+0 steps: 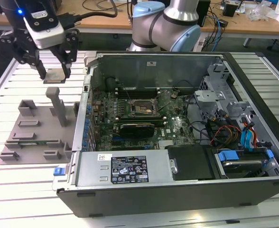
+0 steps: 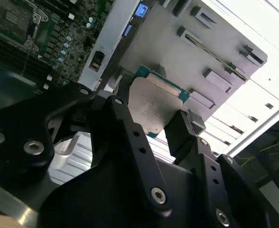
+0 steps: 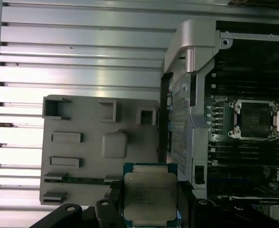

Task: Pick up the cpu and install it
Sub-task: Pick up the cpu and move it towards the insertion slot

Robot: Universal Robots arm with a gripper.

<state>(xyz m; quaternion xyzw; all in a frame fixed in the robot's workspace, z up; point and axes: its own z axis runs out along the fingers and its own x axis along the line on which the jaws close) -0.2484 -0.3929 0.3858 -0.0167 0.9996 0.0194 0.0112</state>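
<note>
Raised end effector [image 1: 54, 75], pointing down, fingers [image 1: 40, 70] clamped on the cpu [image 3: 150, 197]

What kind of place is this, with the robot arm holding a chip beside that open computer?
Likely a robotics lab workbench: an opened computer case lies on a slatted metal table, a grey fixture beside it, desks strewn with cables behind, and the gripper holds the cpu.

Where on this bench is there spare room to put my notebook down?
Bare slatted table at the exterior view's lower left, bordered by the grey fixture and the computer case. Crowded: inside the case, cables and drives; by the fixture, the gripper holds the cpu.
</note>
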